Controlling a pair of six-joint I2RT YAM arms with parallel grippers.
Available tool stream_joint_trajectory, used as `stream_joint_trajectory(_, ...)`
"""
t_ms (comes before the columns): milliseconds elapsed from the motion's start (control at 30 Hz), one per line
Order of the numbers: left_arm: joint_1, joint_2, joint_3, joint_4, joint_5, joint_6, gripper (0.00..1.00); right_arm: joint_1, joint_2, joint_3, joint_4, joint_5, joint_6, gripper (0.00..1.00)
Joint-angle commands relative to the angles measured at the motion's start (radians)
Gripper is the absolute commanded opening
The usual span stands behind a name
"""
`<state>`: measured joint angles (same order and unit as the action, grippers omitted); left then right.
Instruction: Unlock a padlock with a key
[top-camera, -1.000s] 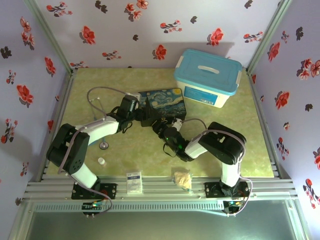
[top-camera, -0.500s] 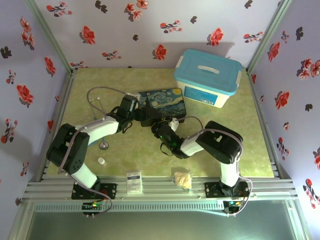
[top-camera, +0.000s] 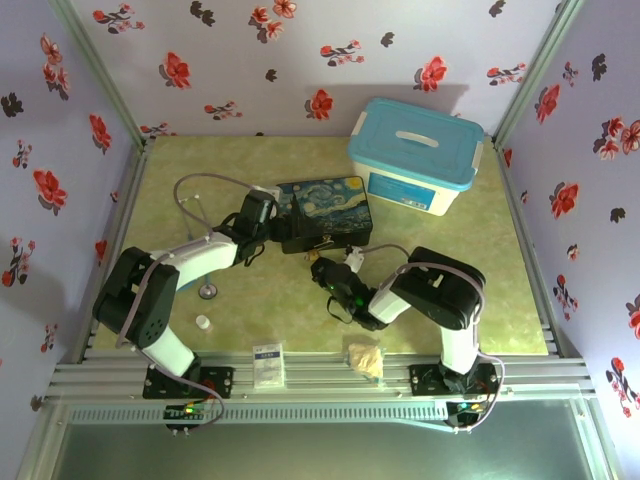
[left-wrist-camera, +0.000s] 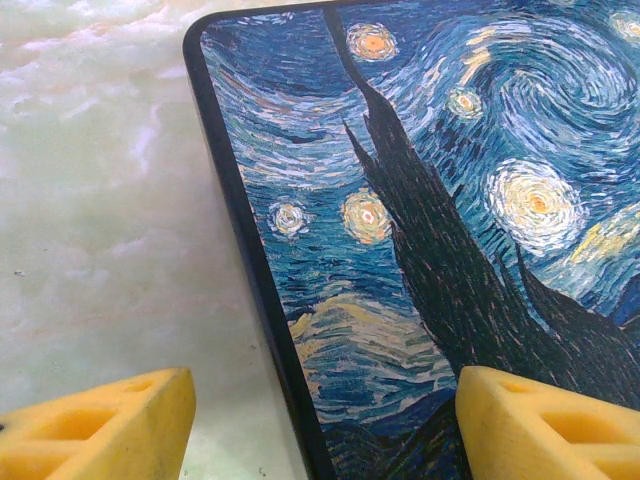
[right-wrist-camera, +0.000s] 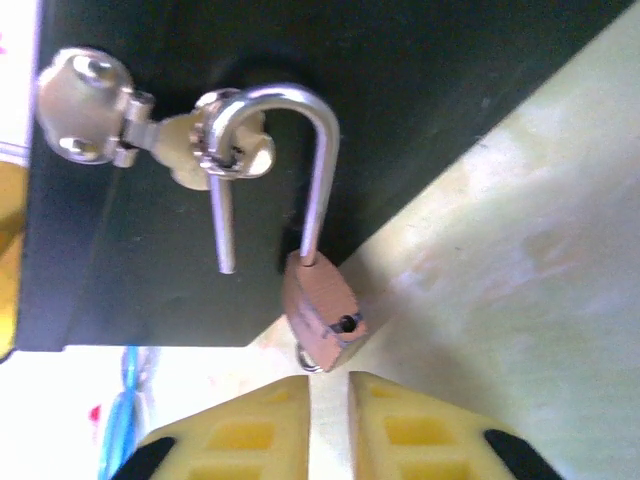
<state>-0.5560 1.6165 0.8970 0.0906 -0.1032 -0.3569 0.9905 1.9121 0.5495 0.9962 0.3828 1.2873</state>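
Note:
The painted box lies mid-table, and its dark front carries a silver hasp. From that hasp hangs the brass padlock. Its silver shackle is sprung, with one leg free and the body swung aside. The key is hidden; a small silver ring peeks out under the body. My right gripper sits just short of the padlock. Its yellow fingers are almost together with nothing between them. My left gripper stands open astride the box's left edge.
A white bin with a blue lid stands at the back right. A stethoscope lies at the left, its round head near a white cap. A small packet and a crumpled tan scrap lie at the near edge.
My right gripper's jaws have come from wide apart to almost together, and it has drawn back a little from the box front. The left arm has stayed still.

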Motion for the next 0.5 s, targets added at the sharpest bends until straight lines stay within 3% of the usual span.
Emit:
stream_joint_trajectory(0,0.007,0.022,0.000,-0.094,0.007,0.010,0.69,-0.004,0.050,-0.041,-0.023,0.046,-0.037,0.30)
stream_joint_trajectory(67,0.007,0.020,0.006,-0.101,0.009,0.013,0.69,0.000,0.035,-0.011,-0.103,0.047,-0.055,0.44)
stream_joint_trajectory(133,0.007,0.021,0.011,-0.106,0.010,0.013,0.69,0.009,0.003,0.037,-0.271,0.079,-0.070,0.51)
stream_joint_trajectory(300,0.007,0.010,0.011,-0.114,0.011,0.015,0.70,0.023,-0.039,0.192,-0.729,0.164,-0.133,0.54)
stream_joint_trajectory(467,0.009,0.015,0.008,-0.111,0.012,0.021,0.70,0.024,-0.010,0.237,-0.797,0.161,-0.136,0.51)
